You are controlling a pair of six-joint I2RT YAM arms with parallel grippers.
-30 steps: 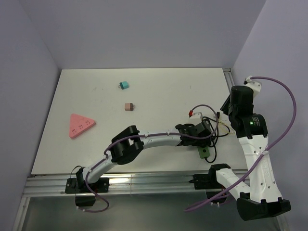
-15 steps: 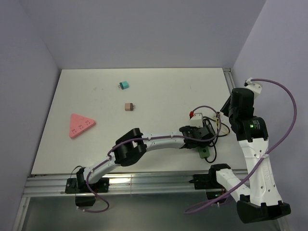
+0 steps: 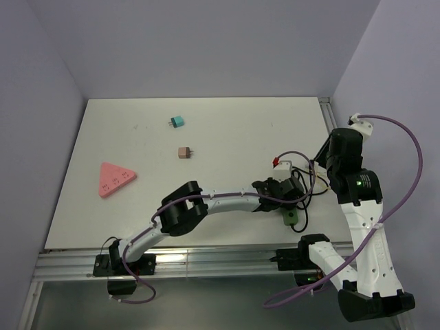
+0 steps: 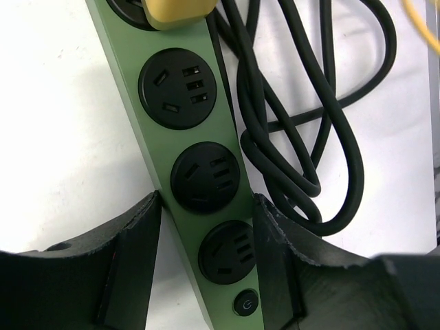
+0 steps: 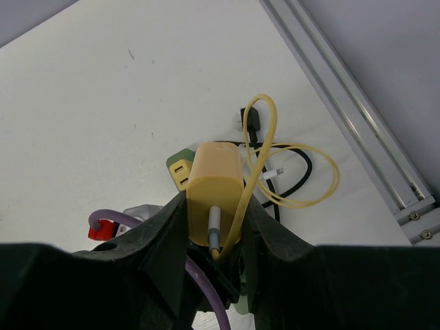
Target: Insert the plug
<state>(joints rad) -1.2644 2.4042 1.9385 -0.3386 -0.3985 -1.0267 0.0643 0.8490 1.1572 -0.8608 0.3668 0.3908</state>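
Top external view showed the green power strip [image 3: 291, 217] near the front right of the white table [image 3: 206, 130], mostly hidden under the arms. Only this view showed one pink triangle [image 3: 113, 179], one teal plug [image 3: 178, 122] and one brown plug [image 3: 183, 152], off to the left and apart from each other.

Left wrist view showed the strip up close. It was long and green, with three round black sockets [image 4: 206, 177] open and a fourth at the top covered by a yellow plug [image 4: 175, 10]. One small round button [image 4: 246, 302] sat at its near end. The left gripper [image 4: 206, 206] had its jaws against both sides of the strip, pinching it. One black cord [image 4: 313, 184] lay in loops just beside it.

Right wrist view showed another plug. It was a boxy yellow block with a white cable end stuck in its back, and one thin yellow cable [image 5: 265, 98] looped away. The right gripper [image 5: 214, 213] pinched it between its jaws. Whether it was pushed in could not be told.
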